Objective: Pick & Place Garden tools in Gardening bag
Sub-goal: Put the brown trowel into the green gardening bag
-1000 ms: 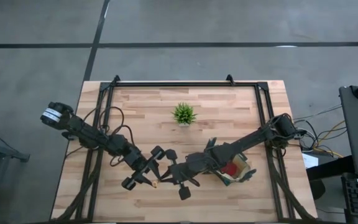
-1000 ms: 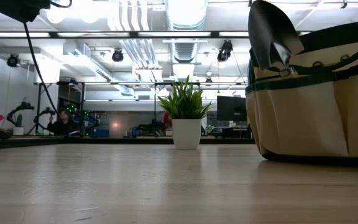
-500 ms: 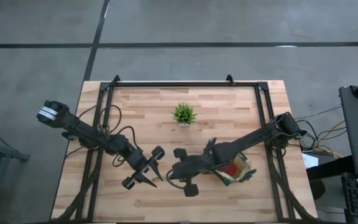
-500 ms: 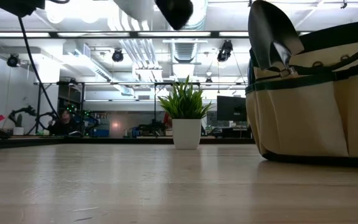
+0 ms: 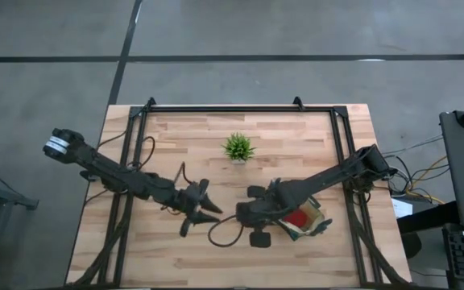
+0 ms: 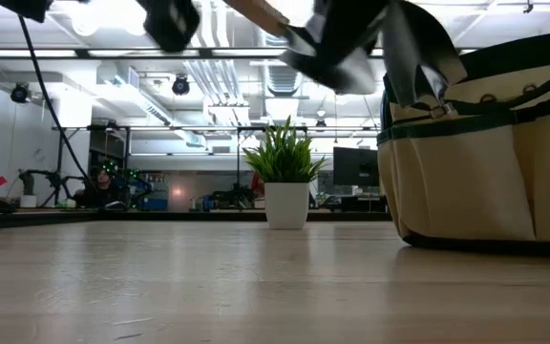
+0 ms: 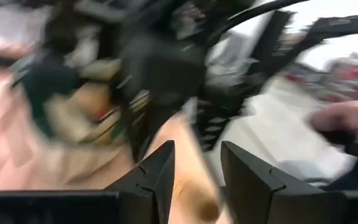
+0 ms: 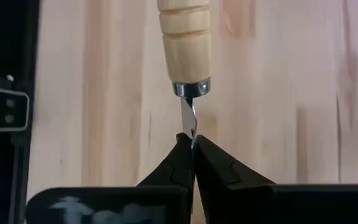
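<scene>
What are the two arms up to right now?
Right gripper shut on trowel by its metal neck, above the table. Left gripper close beside. Bag nearby. Nothing blocking.

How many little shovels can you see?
2. The first trowel stands in the gardening bag, blade sticking up. The second trowel is held by its thin metal neck in the right end effector. More may hide inside the bag.

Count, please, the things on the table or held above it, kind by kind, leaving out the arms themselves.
Trowels: 2 (held trowel, bagged trowel)
Red glove-like item: 1
Gardening bag: 1
Potted plant: 1
Total: 5
</scene>
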Available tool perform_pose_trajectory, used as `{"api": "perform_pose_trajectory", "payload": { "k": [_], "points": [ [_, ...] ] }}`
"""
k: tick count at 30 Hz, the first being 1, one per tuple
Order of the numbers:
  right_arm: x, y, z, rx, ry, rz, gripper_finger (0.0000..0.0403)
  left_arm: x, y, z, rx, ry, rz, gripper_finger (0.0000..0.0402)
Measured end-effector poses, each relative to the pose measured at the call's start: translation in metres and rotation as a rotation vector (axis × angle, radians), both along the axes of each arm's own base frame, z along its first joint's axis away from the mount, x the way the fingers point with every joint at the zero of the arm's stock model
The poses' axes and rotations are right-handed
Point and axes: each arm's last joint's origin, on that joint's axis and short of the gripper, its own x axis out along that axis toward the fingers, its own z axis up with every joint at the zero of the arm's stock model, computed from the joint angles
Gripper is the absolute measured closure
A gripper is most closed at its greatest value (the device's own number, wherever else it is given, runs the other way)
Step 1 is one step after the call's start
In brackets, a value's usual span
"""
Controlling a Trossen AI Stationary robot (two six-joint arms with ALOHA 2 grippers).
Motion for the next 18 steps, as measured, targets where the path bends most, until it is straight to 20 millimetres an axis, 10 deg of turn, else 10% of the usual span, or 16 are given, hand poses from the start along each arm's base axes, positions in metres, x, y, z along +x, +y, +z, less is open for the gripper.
{"api": "perform_pose_trajectory", "payload": {
  "k": [18],
  "points": [
    [0.012,0.007,-0.003,-0.074,0.431,-0.065,0.0395,0.011,0.004,-0.005,0.04,0.229,0.116,0.0238]
  ]
}}
